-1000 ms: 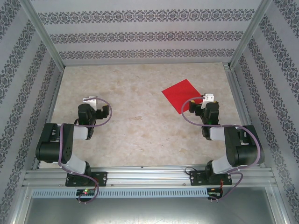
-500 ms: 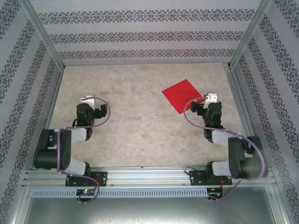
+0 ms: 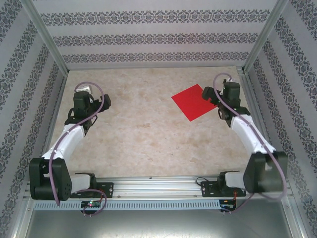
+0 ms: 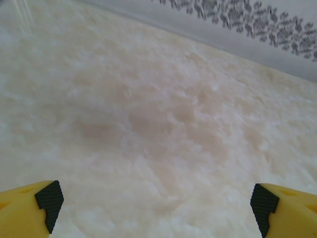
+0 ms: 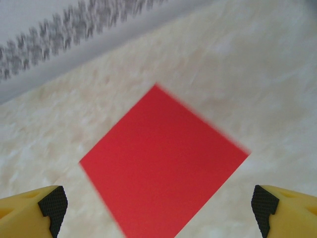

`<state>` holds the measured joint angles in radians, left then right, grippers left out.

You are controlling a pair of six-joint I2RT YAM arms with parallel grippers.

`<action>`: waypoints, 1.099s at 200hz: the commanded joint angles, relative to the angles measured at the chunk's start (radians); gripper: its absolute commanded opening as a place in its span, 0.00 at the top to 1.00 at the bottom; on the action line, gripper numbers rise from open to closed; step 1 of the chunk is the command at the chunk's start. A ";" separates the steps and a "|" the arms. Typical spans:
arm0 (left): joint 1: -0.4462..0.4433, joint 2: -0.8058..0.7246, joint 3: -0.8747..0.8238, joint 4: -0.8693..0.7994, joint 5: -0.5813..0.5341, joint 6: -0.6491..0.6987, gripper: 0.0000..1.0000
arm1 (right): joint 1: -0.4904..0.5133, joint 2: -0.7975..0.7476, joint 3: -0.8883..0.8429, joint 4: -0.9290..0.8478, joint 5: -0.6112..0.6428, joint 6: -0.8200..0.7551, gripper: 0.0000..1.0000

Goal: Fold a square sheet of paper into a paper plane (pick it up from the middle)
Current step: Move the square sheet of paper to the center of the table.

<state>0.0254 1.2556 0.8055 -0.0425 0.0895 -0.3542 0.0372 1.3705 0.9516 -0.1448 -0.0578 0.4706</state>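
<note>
**Enclosure and contents.** The table (image 3: 148, 129) is enclosed by patterned walls (image 3: 148, 37) on the left, far and right sides, and by an aluminium rail (image 3: 158, 186) along the near edge. Within this enclosure one red sheet (image 3: 194, 101) and two arms are found. The sheet lies flat and unfolded on the far right part of the table, turned so that its corners point far, near, left and right.

**Edges and open room.**
- The sheet is well apart from the far wall but nearer to it than to the right wall.
- Its right corner is overlapped in the top view by the wrist of the right arm (image 3: 245, 131).
- Bare table extends to the left of the sheet and on its near side.
- The left arm (image 3: 69, 136) is stretched toward the far left corner, near the left wall; bare table is seen ahead of it in the left wrist view.

**Jaws.**
- Left jaws: held wide apart, nothing between the pads (image 4: 48, 198).
- Right jaws: held wide apart, with the sheet (image 5: 163, 163) seen ahead of and between the pads (image 5: 53, 203). No contact with the sheet is seen. The jaws are well above it.

**Count.** One sheet; two arms; two black pads in each wrist view, four in all; three patterned walls.
</note>
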 commanded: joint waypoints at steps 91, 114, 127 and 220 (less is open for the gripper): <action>-0.042 0.100 0.067 -0.210 0.278 -0.157 0.00 | 0.123 0.534 0.334 -0.220 -0.162 0.238 0.11; -0.058 0.121 0.078 -0.225 0.278 -0.157 0.00 | 0.146 0.587 0.370 -0.252 -0.145 0.244 0.11; -0.068 0.133 0.081 -0.228 0.276 -0.158 0.00 | 0.160 0.600 0.368 -0.260 -0.142 0.251 0.11; -0.180 0.232 0.095 -0.213 0.269 -0.206 0.00 | 0.359 0.513 0.147 -0.299 -0.117 0.375 0.11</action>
<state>-0.1200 1.4654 0.8742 -0.2428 0.3561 -0.5289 0.3202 1.9099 1.2076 -0.3618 -0.1726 0.7635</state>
